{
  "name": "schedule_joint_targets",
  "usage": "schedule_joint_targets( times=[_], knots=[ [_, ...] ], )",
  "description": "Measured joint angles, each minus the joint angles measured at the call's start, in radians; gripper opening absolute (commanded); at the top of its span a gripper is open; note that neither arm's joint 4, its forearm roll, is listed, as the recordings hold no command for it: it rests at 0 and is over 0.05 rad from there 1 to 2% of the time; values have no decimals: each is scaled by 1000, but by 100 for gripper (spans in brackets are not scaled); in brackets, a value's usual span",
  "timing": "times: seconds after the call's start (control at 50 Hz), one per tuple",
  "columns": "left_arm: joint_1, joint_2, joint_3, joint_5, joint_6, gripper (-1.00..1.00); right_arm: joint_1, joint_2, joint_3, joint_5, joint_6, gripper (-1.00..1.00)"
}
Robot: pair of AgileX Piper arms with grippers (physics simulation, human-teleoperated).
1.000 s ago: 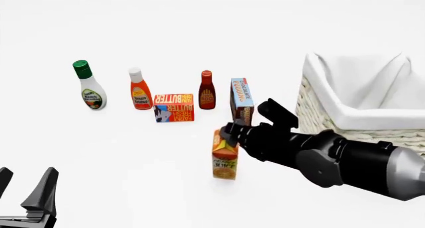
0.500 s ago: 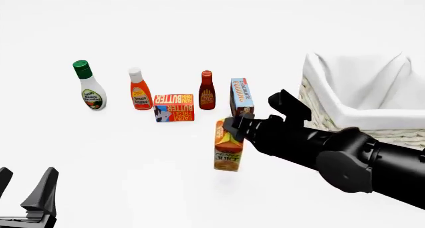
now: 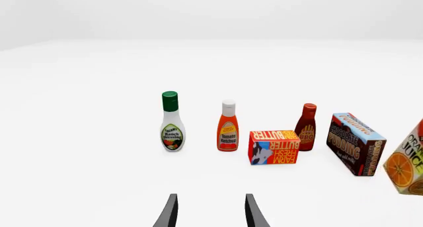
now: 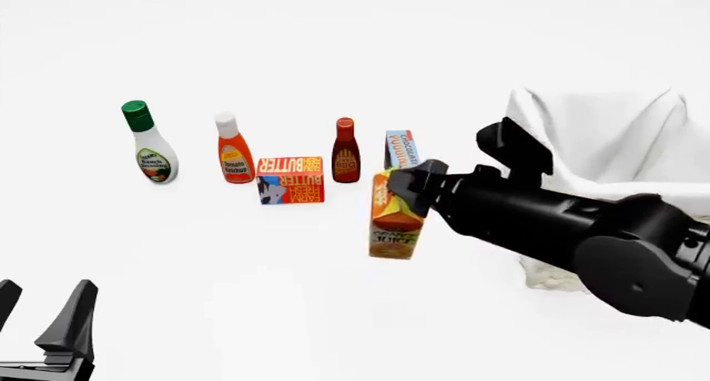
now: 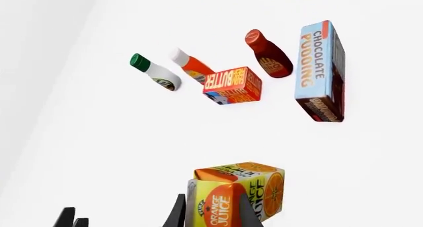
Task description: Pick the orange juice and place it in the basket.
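While the right gripper (image 4: 413, 190) holds the orange juice (image 4: 395, 216) by its gabled top, jaws clenched on the carton, the carton hangs tilted above the white counter (image 4: 222, 264), clear of the surface. It sits just in front of the chocolate pudding box (image 4: 401, 150), which it partly covers in the front view. To the left of that box stand a dark barbecue sauce bottle (image 4: 345, 150), the flat butter box (image 4: 289, 180), an orange ketchup bottle (image 4: 233, 148) with a white cap, and a ranch dressing bottle (image 4: 146, 142) with a green cap, all in a loose row and well apart from the carton. The basket (image 4: 588, 140) stands to the right; the black right arm crosses in front of its near wall and hides much of the wicker. Between carton and basket only the arm itself intervenes. The left gripper (image 4: 45, 335) rests low at the near left corner, its jaws released and spread with nothing between them; in its wrist view the row of groceries lies ahead and the carton shows at the picture's edge.

Against the frame half a second earlier, the carton has risen and shifted right toward the basket, now overlapping the pudding box, and leans further. The left gripper has not moved.
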Motion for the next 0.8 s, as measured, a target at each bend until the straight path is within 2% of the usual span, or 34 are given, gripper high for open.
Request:
schedule_joint_targets(
  times=[0.5,0.8],
  knots=[
    [0,0,0,0,0,100,-54,-73,-145,145,-151,-100],
    [0,0,0,0,0,100,-96,-105,-216,206,-217,-100]
  ],
)
